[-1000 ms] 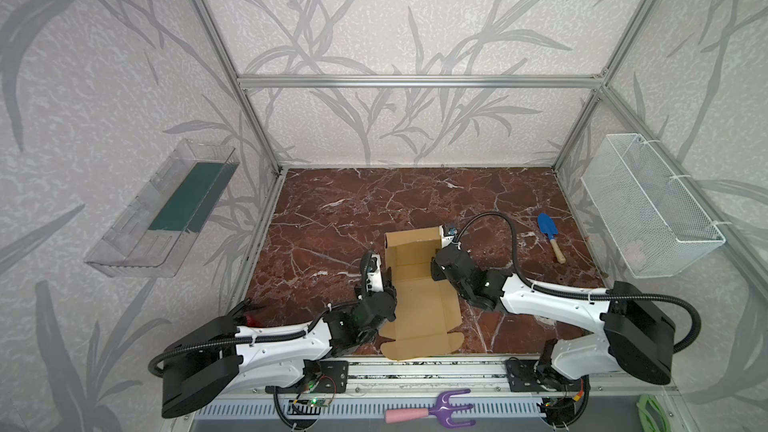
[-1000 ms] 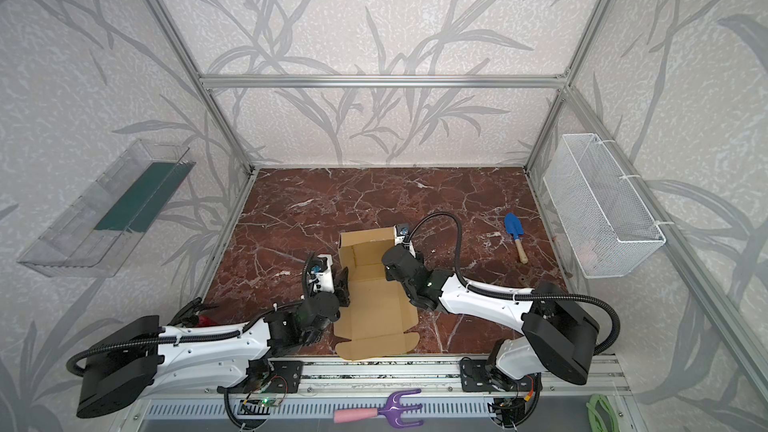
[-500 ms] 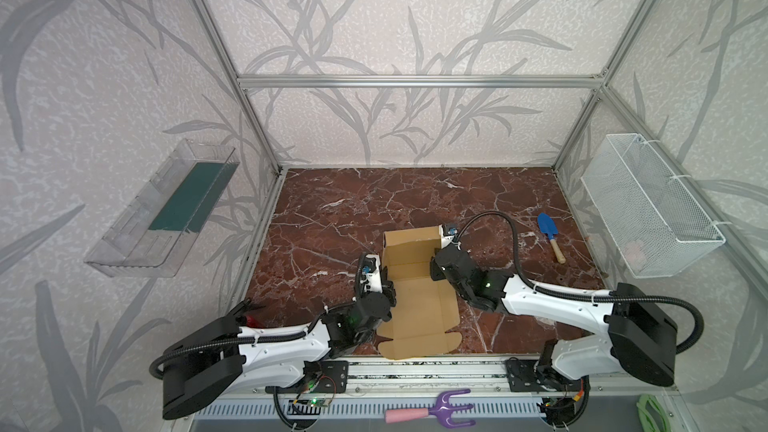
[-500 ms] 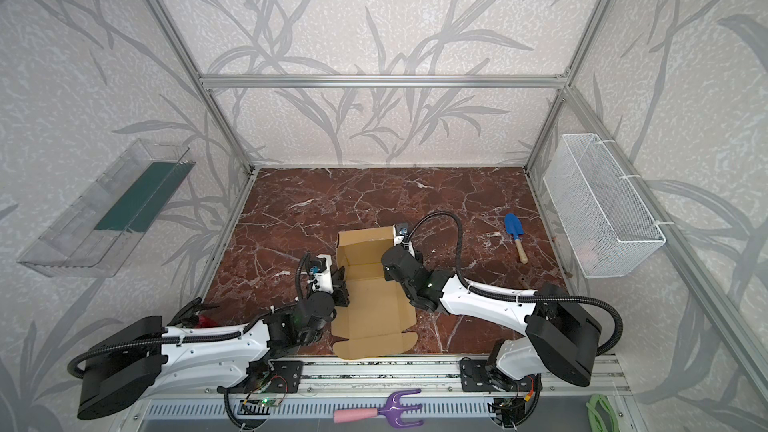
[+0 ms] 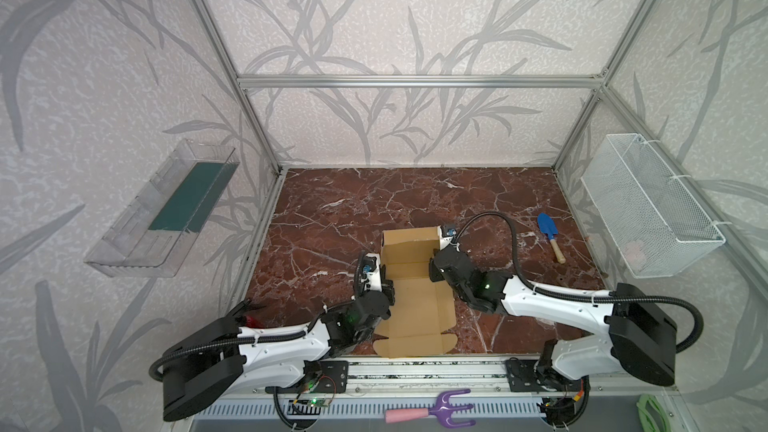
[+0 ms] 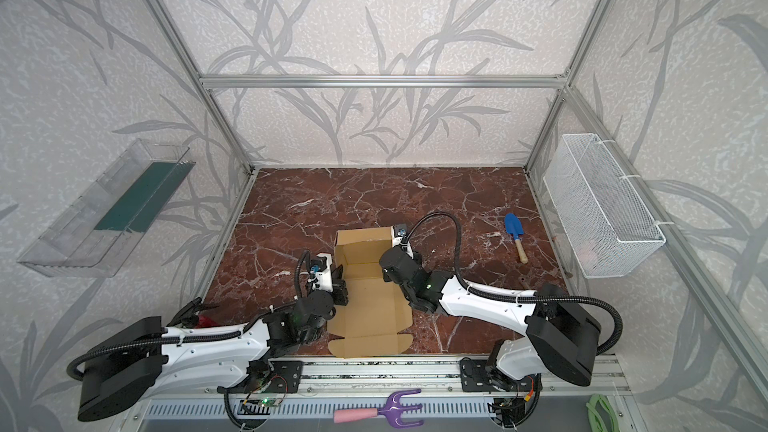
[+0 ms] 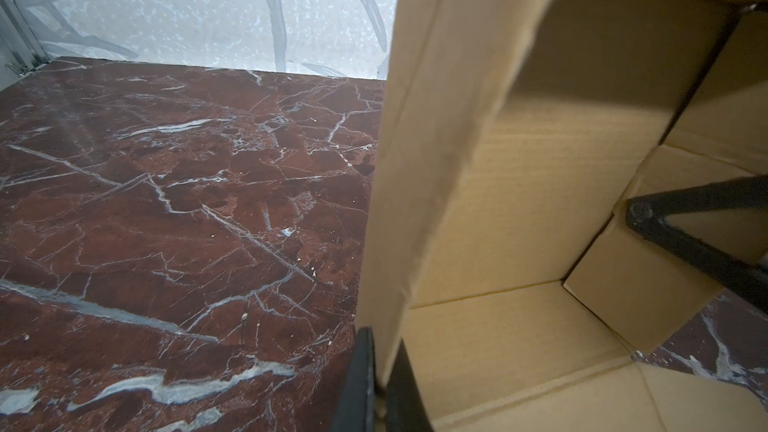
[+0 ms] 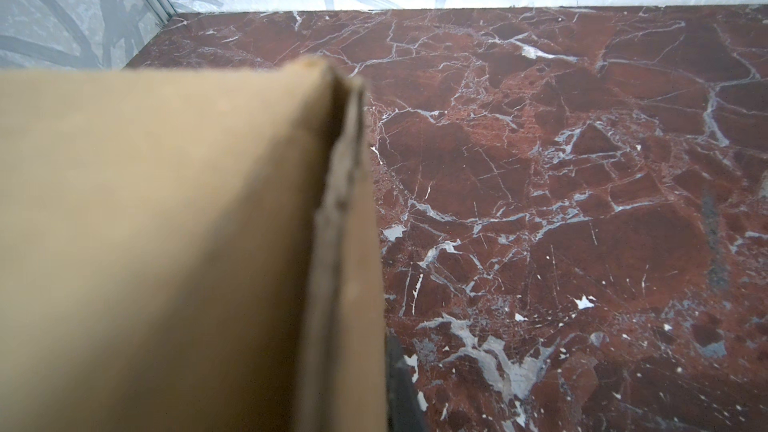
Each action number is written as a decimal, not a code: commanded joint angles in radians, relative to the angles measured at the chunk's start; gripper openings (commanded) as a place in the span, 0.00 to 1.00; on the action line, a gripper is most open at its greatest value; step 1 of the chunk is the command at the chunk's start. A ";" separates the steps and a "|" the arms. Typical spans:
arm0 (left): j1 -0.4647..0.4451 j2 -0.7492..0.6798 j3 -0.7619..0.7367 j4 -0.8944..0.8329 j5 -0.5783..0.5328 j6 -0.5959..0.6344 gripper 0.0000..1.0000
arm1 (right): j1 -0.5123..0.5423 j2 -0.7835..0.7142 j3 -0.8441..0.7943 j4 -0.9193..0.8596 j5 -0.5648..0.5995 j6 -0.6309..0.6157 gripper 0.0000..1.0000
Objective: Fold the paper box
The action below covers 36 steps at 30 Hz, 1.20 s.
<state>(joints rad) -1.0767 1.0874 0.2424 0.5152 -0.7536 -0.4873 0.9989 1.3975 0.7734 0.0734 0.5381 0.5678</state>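
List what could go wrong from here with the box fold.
The left jaws pinch the paper box by its thin left wall, the right jaws its right wall; uneven pulling may crease or tear it.
The tabbed front flap lies beside the front rail and may snag there.

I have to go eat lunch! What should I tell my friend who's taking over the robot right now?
Grippers: the left gripper is shut, pinching the left side wall of the paper box. The right gripper is shut on its right side wall.
Where: the box sits on the marble table, front middle, between the arms.
Done: the back wall and the far parts of both side walls stand up.
Left: the near panel with rounded tabs lies flat. It probably needs folding over and tucking in.
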 commanded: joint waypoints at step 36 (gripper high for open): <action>0.078 -0.508 0.079 -0.443 0.527 -0.016 0.00 | -0.183 -0.639 -0.016 -0.309 -0.316 -0.021 0.68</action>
<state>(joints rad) -1.0016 0.5900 0.2855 0.1223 -0.3622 -0.5152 0.8986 0.7319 0.7811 -0.2367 0.4400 0.5014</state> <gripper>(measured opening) 0.048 0.679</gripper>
